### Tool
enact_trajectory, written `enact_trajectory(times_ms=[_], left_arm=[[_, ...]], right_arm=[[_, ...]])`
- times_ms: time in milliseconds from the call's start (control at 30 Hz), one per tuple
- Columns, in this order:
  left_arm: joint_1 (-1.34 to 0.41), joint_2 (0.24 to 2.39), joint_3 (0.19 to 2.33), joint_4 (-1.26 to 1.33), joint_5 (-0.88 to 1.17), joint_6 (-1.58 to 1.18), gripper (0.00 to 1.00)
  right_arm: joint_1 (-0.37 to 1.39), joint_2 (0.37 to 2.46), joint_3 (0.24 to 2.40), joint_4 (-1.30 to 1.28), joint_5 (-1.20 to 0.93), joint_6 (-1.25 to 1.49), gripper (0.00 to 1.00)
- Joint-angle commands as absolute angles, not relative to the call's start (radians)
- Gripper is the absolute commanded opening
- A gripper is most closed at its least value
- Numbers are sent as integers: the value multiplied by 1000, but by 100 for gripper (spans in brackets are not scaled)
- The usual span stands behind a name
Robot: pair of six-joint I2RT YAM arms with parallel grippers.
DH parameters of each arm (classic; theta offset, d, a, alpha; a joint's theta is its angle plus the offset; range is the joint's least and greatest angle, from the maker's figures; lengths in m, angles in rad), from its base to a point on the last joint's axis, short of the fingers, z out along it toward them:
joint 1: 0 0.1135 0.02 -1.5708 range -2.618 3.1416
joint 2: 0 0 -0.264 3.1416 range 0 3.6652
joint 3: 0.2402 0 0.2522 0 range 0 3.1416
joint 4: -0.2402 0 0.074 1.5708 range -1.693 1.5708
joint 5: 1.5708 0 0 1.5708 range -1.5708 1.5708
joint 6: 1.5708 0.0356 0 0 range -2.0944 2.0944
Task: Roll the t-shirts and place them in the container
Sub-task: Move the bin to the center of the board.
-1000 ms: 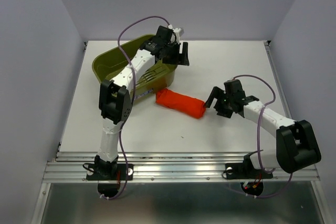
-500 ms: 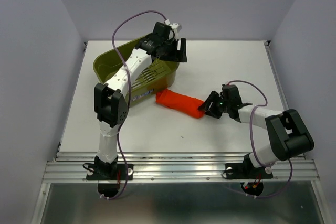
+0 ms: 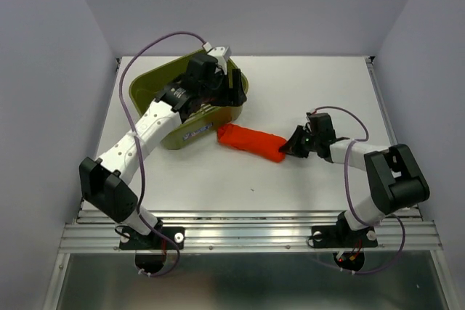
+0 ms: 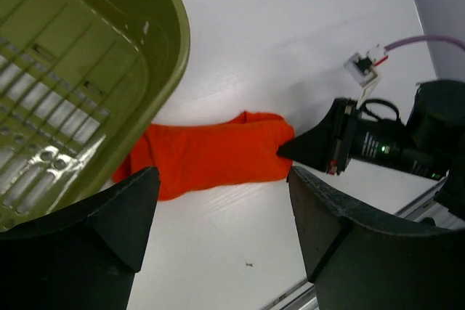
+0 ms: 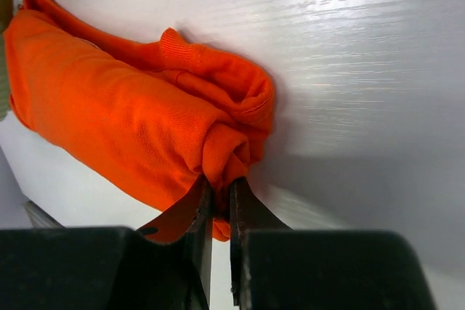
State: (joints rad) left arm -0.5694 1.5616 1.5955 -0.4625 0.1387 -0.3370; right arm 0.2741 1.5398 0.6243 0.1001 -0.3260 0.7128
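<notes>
Firmly, right claw pinches t-shirt end.

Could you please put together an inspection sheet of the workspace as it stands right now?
Surface: white table, no spills seen.
Job's things: orange-red t-shirt, rolled into a log, lying on the table by the basket's near corner.
Clutter: olive-green slotted basket at far left; small dark speck towards the front.
Grippers: left gripper open, above the basket's right end; right gripper jaws shut on the roll's right end.
Cables: left arm's purple cable and right arm's purple cable loop free.
Surroundings: pale walls; metal rail along the near edge.
</notes>
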Motion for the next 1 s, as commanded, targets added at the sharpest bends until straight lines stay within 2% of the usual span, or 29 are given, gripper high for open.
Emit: enact_trajectory(times_ms=[0, 133, 333, 367, 467, 500, 567, 700, 967], left_arm=[[-638, 1459, 1412, -373, 107, -474, 82], [-715, 1417, 1267, -368, 74, -570, 82], [-785, 1430, 1181, -368, 37, -650, 82], [-785, 1431, 1175, -371, 26, -660, 82], [-785, 1440, 1161, -382, -41, -687, 83], [-785, 1445, 1157, -380, -51, -699, 84], [-785, 1468, 1154, -376, -84, -710, 86], [-779, 1525, 1149, -327, -86, -724, 91], [-732, 1653, 1129, -176, -80, -775, 91]], right_arm=[[239, 1533, 696, -106, -284, 559, 1], [229, 1505, 762, -285, -188, 457, 1], [229, 1468, 833, -428, 14, 422, 4], [229, 1462, 841, -436, 47, 425, 19], [229, 1431, 854, -439, 64, 425, 42], [229, 1413, 865, -439, 57, 426, 61], [229, 1382, 882, -436, 28, 433, 73], [229, 1336, 891, -425, 15, 459, 79], [229, 1292, 882, -420, 18, 474, 80]])
